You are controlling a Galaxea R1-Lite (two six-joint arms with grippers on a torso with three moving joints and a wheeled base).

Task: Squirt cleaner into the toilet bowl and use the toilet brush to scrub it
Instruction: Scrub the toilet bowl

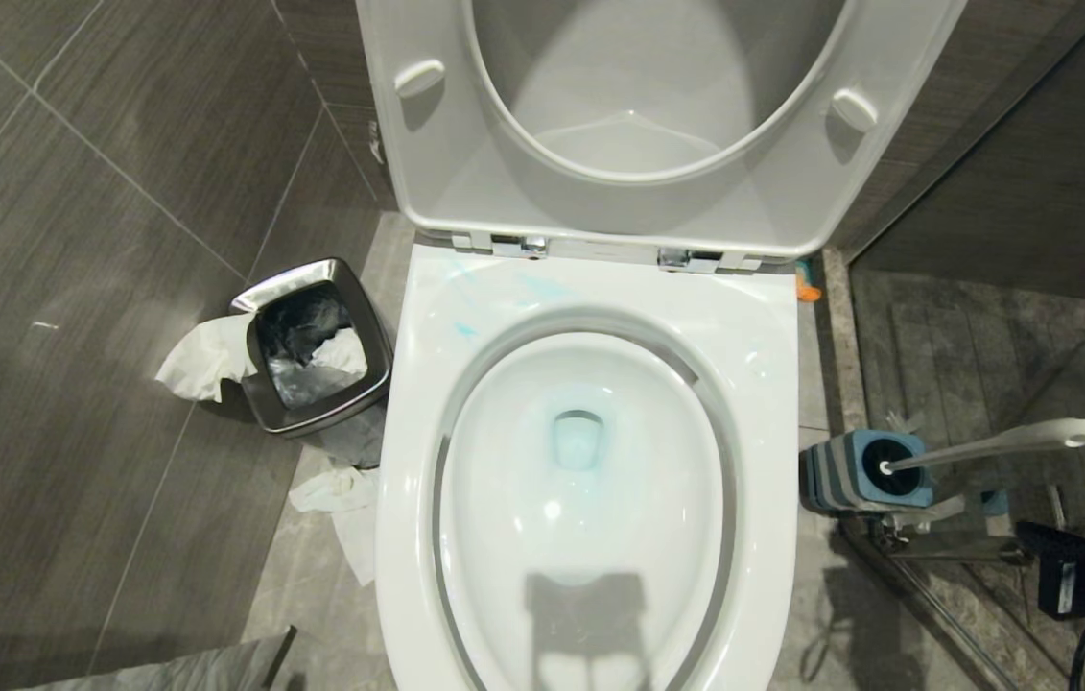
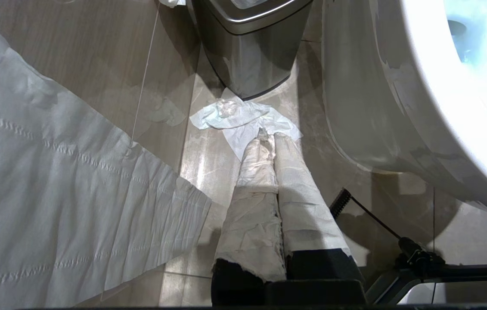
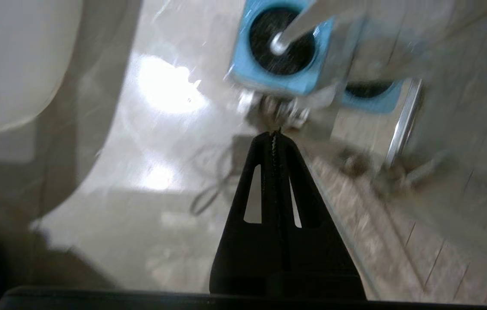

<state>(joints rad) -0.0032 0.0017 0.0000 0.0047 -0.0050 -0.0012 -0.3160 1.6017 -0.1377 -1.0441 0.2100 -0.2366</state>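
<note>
The white toilet bowl (image 1: 590,288) stands open, seat and lid raised. Cleaner shows as pale blue smears (image 1: 465,329) on the back left of the rim and as a blue tint around the drain (image 1: 577,441). The toilet brush (image 1: 1002,443) rests in its blue-and-grey holder (image 1: 863,470) on the floor right of the bowl, white handle leaning right. My right gripper (image 3: 274,134) is shut and empty, just short of the holder (image 3: 277,47). My left gripper (image 2: 269,135), fingers wrapped in white paper, is shut, above the floor in front and left of the bowl.
A steel-rimmed bin (image 1: 317,345) with crumpled tissue stands left of the toilet. More tissue (image 1: 341,509) lies on the floor beside it. A chrome rail (image 1: 935,547) and glass partition run behind the brush holder. A wide paper sheet (image 2: 54,193) hangs near my left arm.
</note>
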